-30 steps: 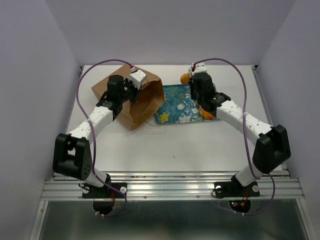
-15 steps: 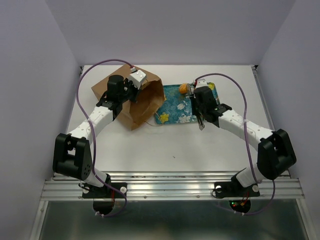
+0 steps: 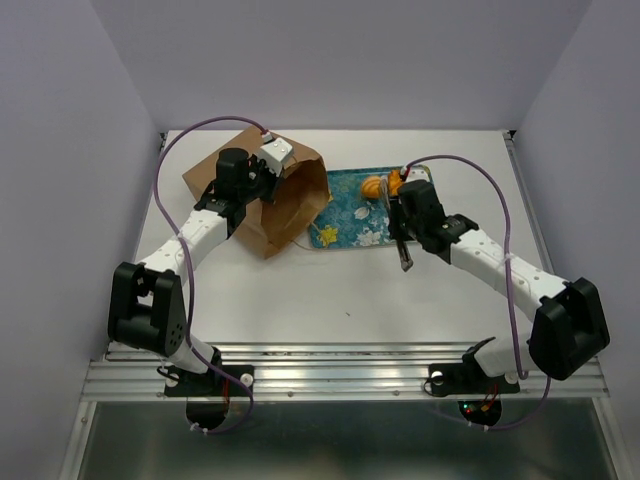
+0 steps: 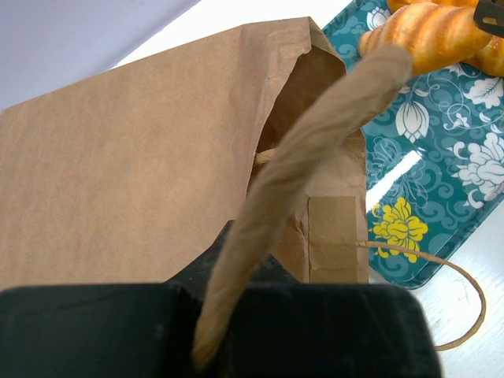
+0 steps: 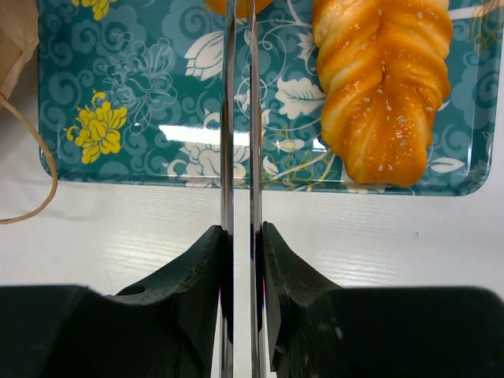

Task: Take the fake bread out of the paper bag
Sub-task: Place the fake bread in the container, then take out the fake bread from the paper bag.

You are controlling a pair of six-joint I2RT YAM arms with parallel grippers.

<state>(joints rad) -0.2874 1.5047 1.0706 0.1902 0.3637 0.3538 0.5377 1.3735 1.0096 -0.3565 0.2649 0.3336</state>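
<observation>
1. The left hand [image 3: 283, 168] pinches one cord handle [image 4: 315, 142] of the paper bag [image 3: 255, 200]. The bag lies on its side just left of the teal tray [image 3: 345, 215], with its mouth turned toward the tray.
2. The right hand [image 3: 404, 265] hangs at the tray's near edge, its fingers pressed almost together and gripping a pair of metal tongs.
3. Fake bread [image 3: 377, 187] sits out on the tray, with a seeded loaf [image 5: 383, 87] at the tray's right end and smaller pieces toward its far edge. We cannot tell whether any bread is left in the bag, because its mouth is dark.
4. We judge that the next reach goes left of the tray and into that mouth. We would hold the handle taut so the mouth gapes, open the tongs before entering, and go in low along the worktop [image 3: 330, 290].
5. The second handle [image 4: 441, 276] loops loose off the tray's near left corner, so we would steer the fingers clear of it.
</observation>
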